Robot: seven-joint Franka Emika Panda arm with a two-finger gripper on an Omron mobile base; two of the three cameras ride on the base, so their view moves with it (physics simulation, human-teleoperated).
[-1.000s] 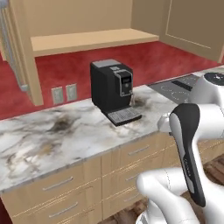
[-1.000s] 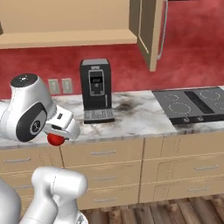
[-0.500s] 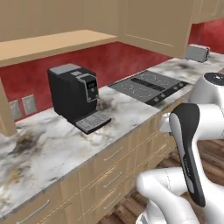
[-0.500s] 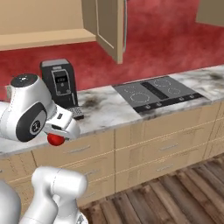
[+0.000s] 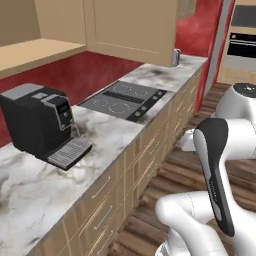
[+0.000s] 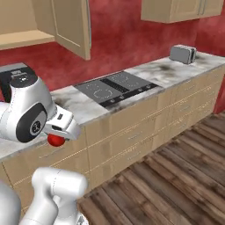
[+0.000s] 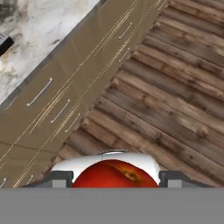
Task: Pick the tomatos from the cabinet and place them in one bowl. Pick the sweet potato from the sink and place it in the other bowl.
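A glossy red tomato [image 7: 114, 175] sits between my gripper's fingers [image 7: 114, 179] in the hand view, above the wooden floor beside the drawer fronts. In the right base view the same tomato [image 6: 55, 140] shows as a red ball under the hand at the lower left, with the gripper [image 6: 57, 137] shut on it. The tan wall cabinet [image 6: 70, 24] hangs open at the upper left, its shelf bare where visible. The bowls and the sink are out of view.
A marble counter [image 5: 100, 125] carries a black coffee machine [image 5: 42, 122], a black cooktop [image 6: 115, 87] and a silver toaster [image 6: 183, 53]. Tan drawers [image 6: 145, 132] run below it. Wooden floor [image 6: 176, 180] lies to the right. An oven tower [image 5: 242, 40] stands at the far end.
The whole scene has slid left in both base views: the base has driven or turned right along the counter. The toaster has come into view. The tomato stays in the gripper.
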